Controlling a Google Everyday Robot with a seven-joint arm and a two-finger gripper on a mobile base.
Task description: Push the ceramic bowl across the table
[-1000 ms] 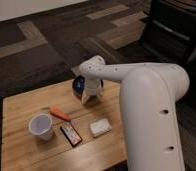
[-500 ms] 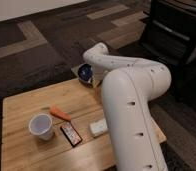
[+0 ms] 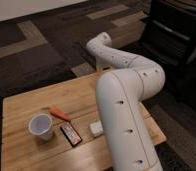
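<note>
Arm (image 3: pixel 126 100) fills centre and right of frame, white segments curving from bottom centre up toward upper centre. I cannot see hand; it sits somewhere behind arm's far end, past table's far edge. I cannot find ceramic bowl either. Table (image 3: pixel 21 150) spans lower left. On it, lower left: white cup (image 3: pixel 41 126), orange carrot (image 3: pixel 60 114) just right of cup, dark red-edged packet (image 3: pixel 71 134) below carrot, pale block (image 3: pixel 96 129) beside arm.
</note>
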